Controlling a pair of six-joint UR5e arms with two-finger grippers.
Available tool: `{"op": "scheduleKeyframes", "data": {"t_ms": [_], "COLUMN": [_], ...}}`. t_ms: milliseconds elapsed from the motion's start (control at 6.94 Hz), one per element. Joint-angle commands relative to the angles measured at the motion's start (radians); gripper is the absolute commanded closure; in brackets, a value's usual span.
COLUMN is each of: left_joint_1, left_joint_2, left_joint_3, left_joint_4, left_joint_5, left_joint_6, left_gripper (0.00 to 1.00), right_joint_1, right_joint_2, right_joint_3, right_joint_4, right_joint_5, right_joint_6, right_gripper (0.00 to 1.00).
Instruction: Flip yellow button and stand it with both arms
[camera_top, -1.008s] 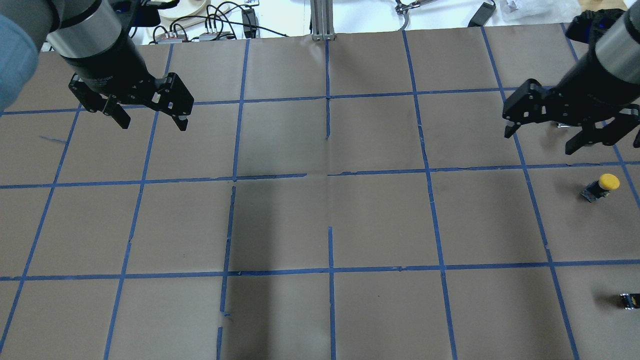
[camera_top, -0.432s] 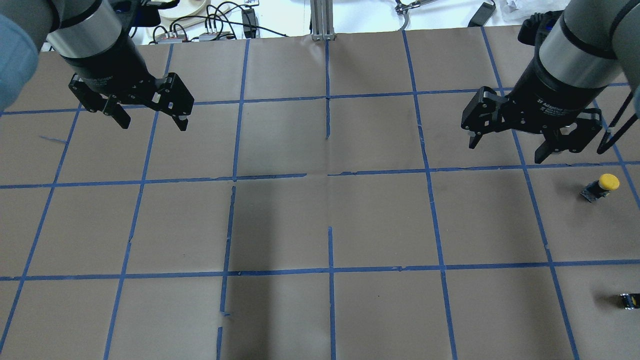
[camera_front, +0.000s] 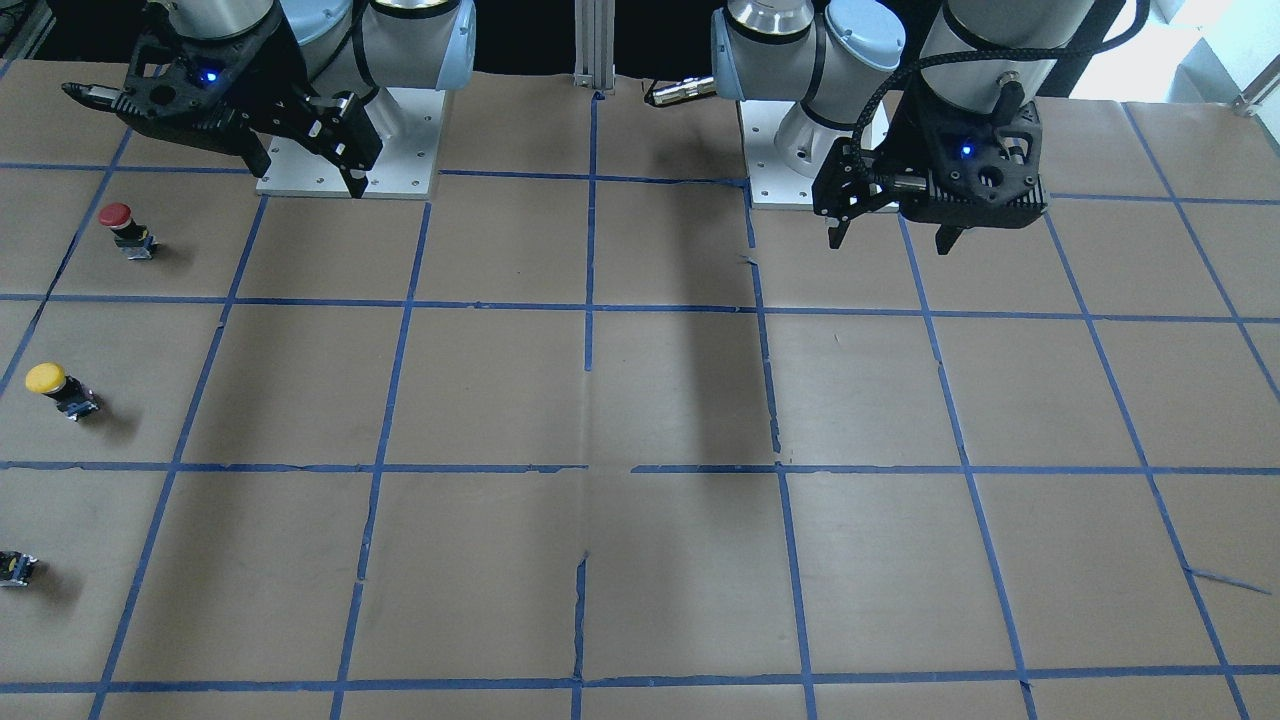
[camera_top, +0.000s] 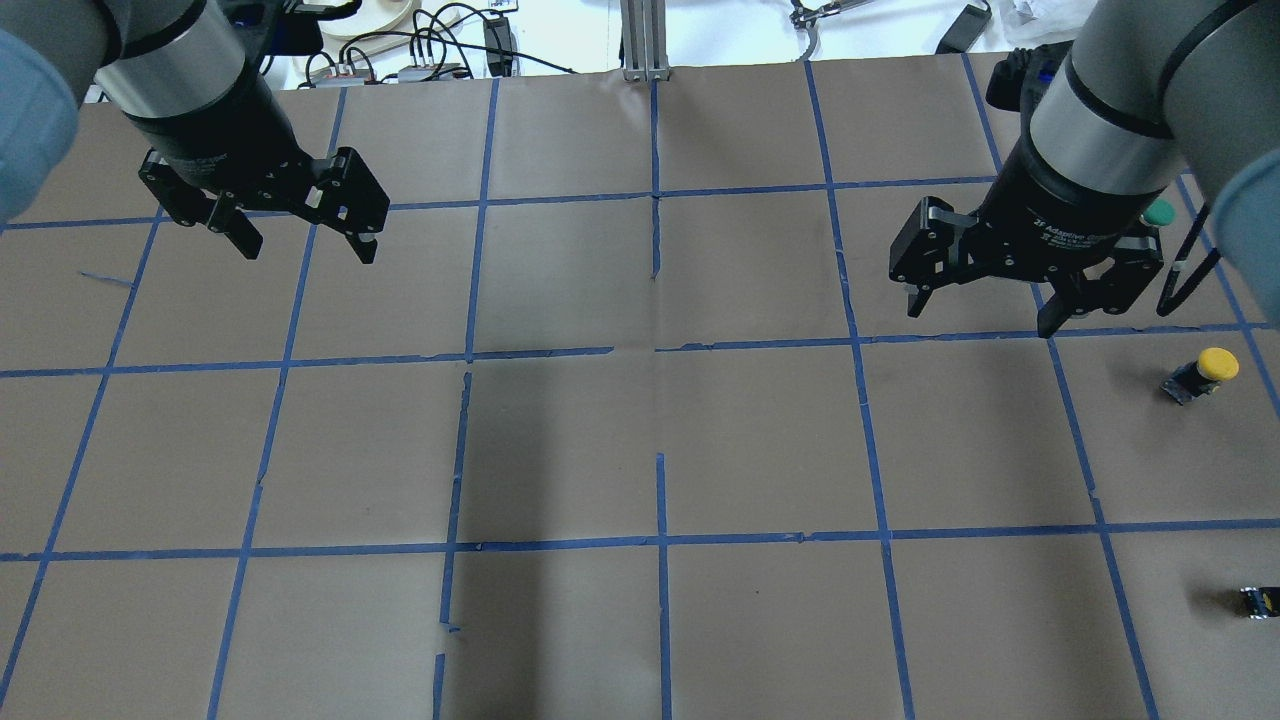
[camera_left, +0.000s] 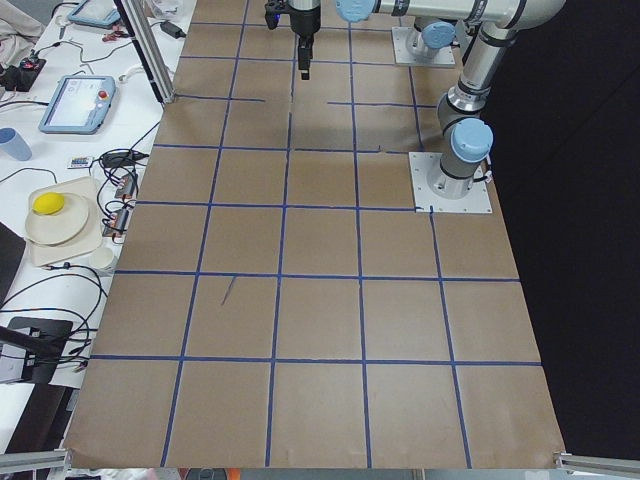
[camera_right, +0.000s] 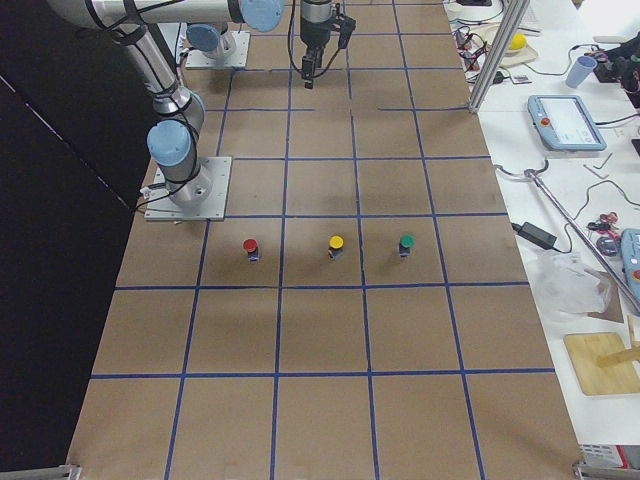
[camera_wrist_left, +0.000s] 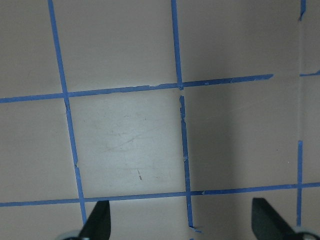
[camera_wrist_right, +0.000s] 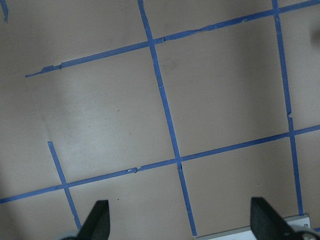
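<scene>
Taped brown bench (camera_top: 660, 440): left end effector (camera_top: 307, 252) and right end effector (camera_top: 980, 320) gape empty; right should straddle yellow button (camera_top: 1205, 372) by its body, not cap.

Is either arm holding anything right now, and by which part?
Nothing is held. The left gripper and the right gripper both hang open and empty; the yellow button is untouched.

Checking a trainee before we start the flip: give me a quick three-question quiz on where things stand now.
1. True or false: the right gripper holds the yellow button.
2. Which colour button sits between the red button and the green button?
3. The left gripper is: A open, B shut, C gripping a button.
Key: 1 false; 2 yellow; 3 A.
</scene>
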Motion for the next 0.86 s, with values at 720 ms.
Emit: {"op": "scheduleKeyframes", "data": {"t_ms": [720], "left_joint_1": [-0.009], "left_joint_2": [0.004], "left_joint_3": [0.018], "left_joint_4": [-0.071], "left_joint_5": [-0.054], "left_joint_6": [-0.037], "left_gripper": [0.0], "right_joint_1": [-0.001], "right_joint_2": [-0.007], "right_joint_3": [0.001], "right_joint_4": [-0.004], "right_joint_5": [-0.019], "right_joint_6": [-0.068], "right_gripper": [0.0]}}
